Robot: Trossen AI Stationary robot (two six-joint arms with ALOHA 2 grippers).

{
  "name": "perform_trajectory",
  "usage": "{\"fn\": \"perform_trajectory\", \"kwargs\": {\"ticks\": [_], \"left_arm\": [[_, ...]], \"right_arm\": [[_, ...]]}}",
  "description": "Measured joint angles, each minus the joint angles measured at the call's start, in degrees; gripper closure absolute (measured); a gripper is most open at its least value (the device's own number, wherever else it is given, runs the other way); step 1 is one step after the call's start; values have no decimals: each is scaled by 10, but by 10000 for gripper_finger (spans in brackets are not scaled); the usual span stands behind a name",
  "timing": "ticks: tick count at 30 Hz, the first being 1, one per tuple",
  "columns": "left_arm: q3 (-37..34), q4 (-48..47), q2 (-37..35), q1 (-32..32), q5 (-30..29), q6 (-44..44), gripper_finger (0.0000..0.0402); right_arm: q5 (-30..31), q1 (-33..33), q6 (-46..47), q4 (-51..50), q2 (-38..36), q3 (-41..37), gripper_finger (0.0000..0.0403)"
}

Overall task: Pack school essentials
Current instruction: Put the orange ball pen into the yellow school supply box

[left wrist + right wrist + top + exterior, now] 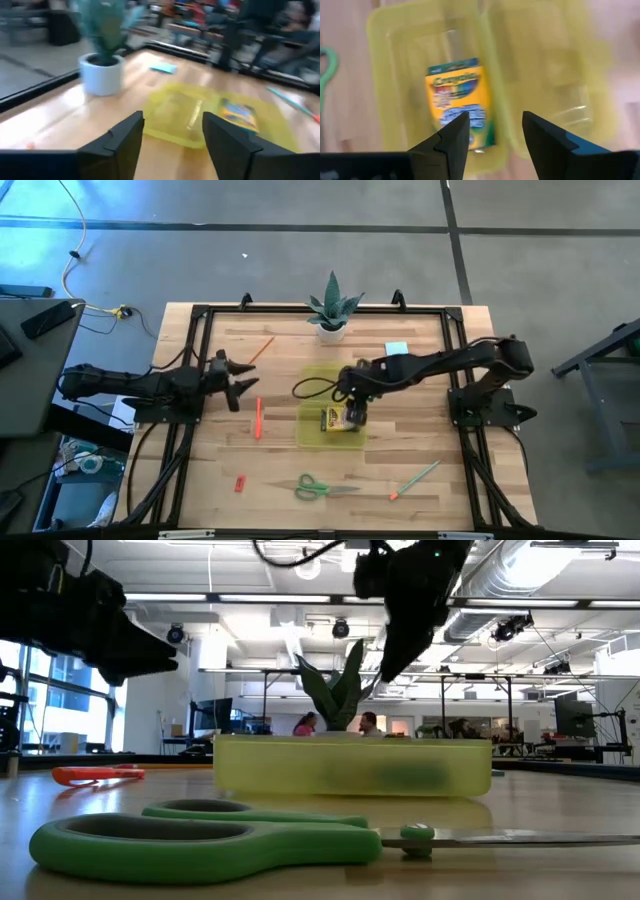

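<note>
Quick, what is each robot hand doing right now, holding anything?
Left end effector: open, empty.
Right end effector: open, empty, over the crayon box in the case.

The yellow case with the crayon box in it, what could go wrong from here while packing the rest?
1. The right hand hangs open just above the crayon box in the yellow case; dropping lower, it could knock the box or shift the case.
2. The scissors and the pencil lie near the table's front edge, so a clumsy grab might push them off.
</note>
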Motion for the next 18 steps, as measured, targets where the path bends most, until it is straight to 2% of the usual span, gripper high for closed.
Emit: {"fn": "perform_trajectory", "kwargs": {"ticks": [3, 8, 11, 15, 18], "left_arm": [[24, 0, 10, 0, -23, 8, 199], [88, -26, 46, 0, -26, 21, 207], [146, -109, 82, 0, -41, -40, 214], [227, -263, 143, 0, -42, -140, 225], [270, -340, 193, 0, -37, -206, 230]], "right_arm": [[39, -13, -5, -19, -36, 0, 229], [97, -39, -5, -44, -90, 0, 229], [107, -58, -5, -55, -111, 0, 229], [105, -80, -9, -67, -120, 0, 229], [103, -91, -6, -74, -119, 0, 229]]}}
